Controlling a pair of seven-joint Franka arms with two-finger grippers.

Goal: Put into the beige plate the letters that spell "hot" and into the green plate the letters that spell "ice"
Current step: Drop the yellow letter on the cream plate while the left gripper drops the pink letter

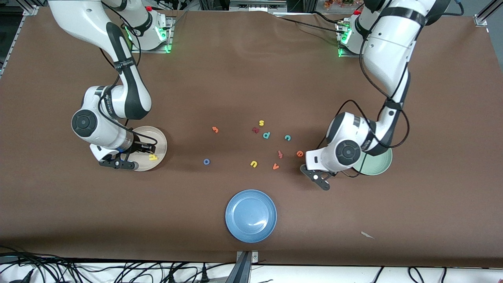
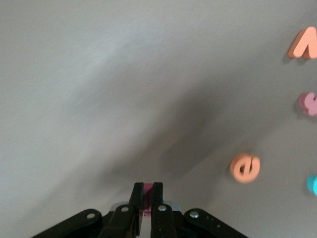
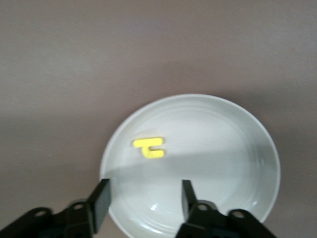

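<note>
The left gripper (image 2: 147,186), clamped shut on a thin dark red toy letter (image 2: 147,198) low in its wrist view, should carry it level over the pale mint-green round plate (image 1: 383,165) before releasing, while the right gripper (image 3: 143,198) waits, open and empty, over the cream-beige round plate (image 3: 223,129) that holds the yellow toy letter h (image 3: 148,147).

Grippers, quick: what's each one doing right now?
Left gripper: shut on a dark red letter, over bare table.
Right gripper: open, empty, over the beige plate holding the yellow h.

Left gripper (image 2: 146,194) pinching dark red i (image 2: 147,191)
</note>
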